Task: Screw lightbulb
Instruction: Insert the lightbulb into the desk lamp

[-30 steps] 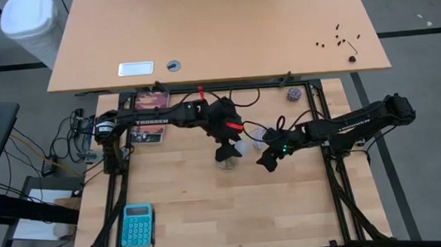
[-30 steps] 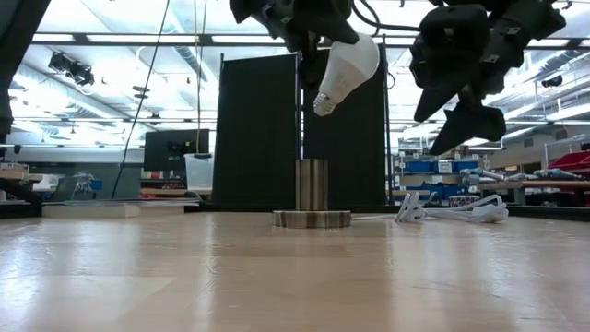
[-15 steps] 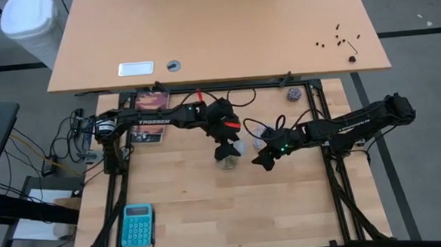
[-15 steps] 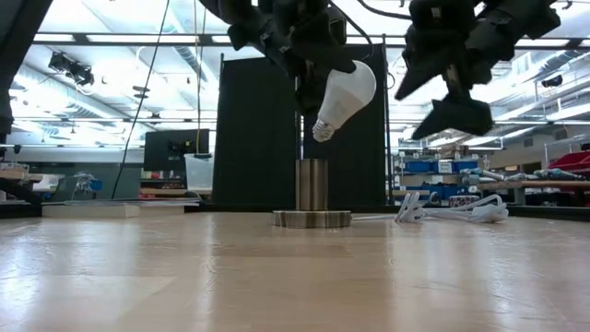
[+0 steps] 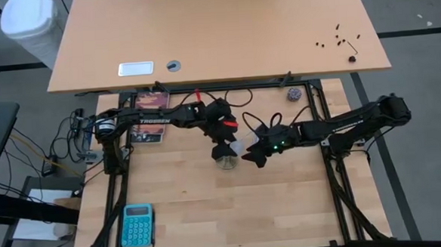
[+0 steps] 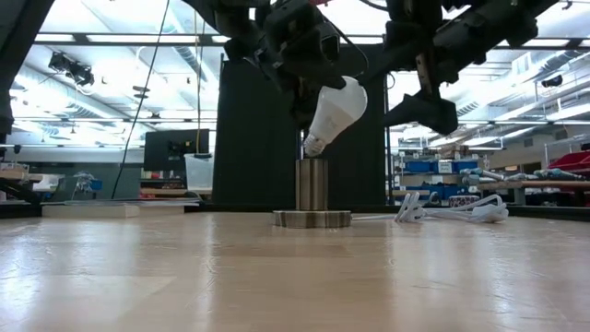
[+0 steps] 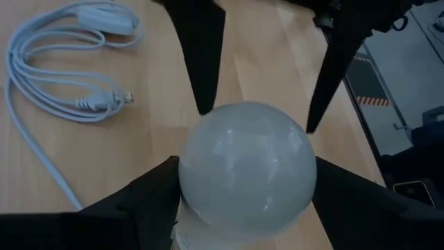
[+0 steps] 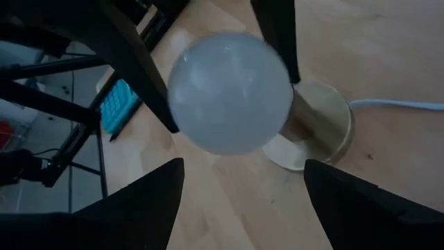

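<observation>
**A:** The left gripper (image 6: 309, 88) clamps the lightbulb (image 6: 334, 112) by its white globe, above the brass socket (image 6: 312, 184) near the middle of the table (image 5: 210, 215). What step is this?

**B:** The approach, by my reading. In the low view the bulb hangs tilted, its screw base pointing down toward the socket's mouth, just above the rim and not yet entered.

**A:** And the right gripper (image 5: 254, 156)?

**B:** Its fingers stand apart and hold nothing, close beside the bulb on the far side from the left arm. Its wrist view shows the globe between its spread fingers, with the socket and white cord (image 8: 399, 105) behind.

**A:** What does the next move call for?

**B:** Probably standing the bulb upright, centring the base over the opening, lowering until the thread catches, then turning. Going in tilted could cross the thread.
</observation>
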Robot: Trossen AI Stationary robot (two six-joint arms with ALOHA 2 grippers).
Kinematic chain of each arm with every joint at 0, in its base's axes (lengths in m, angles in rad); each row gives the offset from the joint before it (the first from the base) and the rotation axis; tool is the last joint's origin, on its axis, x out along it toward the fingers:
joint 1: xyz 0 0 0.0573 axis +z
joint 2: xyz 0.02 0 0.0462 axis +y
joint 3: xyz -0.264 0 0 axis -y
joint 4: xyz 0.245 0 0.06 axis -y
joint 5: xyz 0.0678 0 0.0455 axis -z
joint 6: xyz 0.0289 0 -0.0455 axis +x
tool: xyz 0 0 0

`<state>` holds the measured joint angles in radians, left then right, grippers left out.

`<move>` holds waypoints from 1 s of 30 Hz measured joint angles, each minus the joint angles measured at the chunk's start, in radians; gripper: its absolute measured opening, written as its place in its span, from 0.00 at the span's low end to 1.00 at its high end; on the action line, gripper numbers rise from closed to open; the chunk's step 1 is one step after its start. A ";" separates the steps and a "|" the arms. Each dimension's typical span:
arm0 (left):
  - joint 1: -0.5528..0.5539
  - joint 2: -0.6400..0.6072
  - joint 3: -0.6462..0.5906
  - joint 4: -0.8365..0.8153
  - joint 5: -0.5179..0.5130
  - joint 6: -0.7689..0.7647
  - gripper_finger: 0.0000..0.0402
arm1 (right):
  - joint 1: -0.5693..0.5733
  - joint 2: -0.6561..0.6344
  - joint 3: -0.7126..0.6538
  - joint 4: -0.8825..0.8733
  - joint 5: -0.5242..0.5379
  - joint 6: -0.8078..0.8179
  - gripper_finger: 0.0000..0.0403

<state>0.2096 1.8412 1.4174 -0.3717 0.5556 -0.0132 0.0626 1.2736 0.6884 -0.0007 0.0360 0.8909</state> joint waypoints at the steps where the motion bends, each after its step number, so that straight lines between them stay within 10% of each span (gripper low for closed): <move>1: 0.000 0.000 0.000 0.003 0.000 0.001 0.74 | 0.000 0.009 0.000 0.010 -0.001 0.000 0.76; 30: 0.002 -0.002 0.002 -0.020 0.000 0.009 0.74 | -0.085 0.085 -0.002 0.192 -0.126 -0.020 0.76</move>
<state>0.2111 1.8389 1.4197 -0.3922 0.5553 -0.0044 -0.0222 1.3582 0.6864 0.1916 -0.0895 0.8707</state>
